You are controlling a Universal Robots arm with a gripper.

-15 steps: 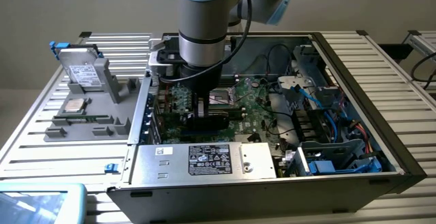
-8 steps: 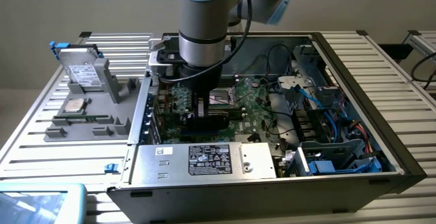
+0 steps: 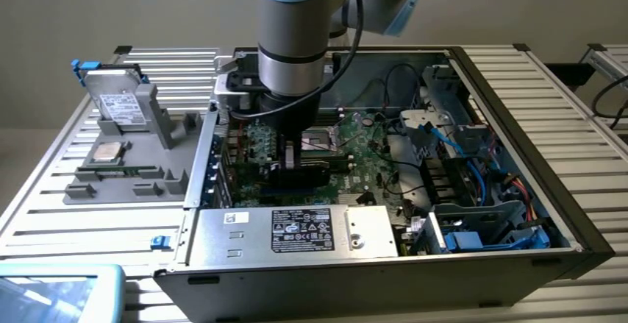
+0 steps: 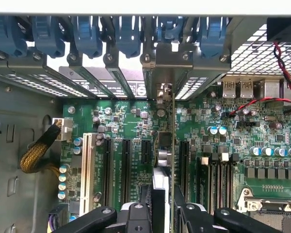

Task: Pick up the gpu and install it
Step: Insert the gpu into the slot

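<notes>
The gpu shows edge-on in the wrist view: a thin green board with a black cooler on one face, standing upright over the motherboard between the black expansion slots. Its metal end bracket lies against the row of rear slot openings. My gripper is shut on the gpu, with one black finger on each face. In the exterior view my gripper reaches straight down into the open computer case, and the gpu is a dark block below it. Whether the card sits fully in its slot cannot be told.
A silver power supply lies along the case's near side. Blue cables and drive bays fill the exterior view's right. A hard drive stands on a grey holder outside the case. A yellow-sleeved cable and blue slot clips are close by.
</notes>
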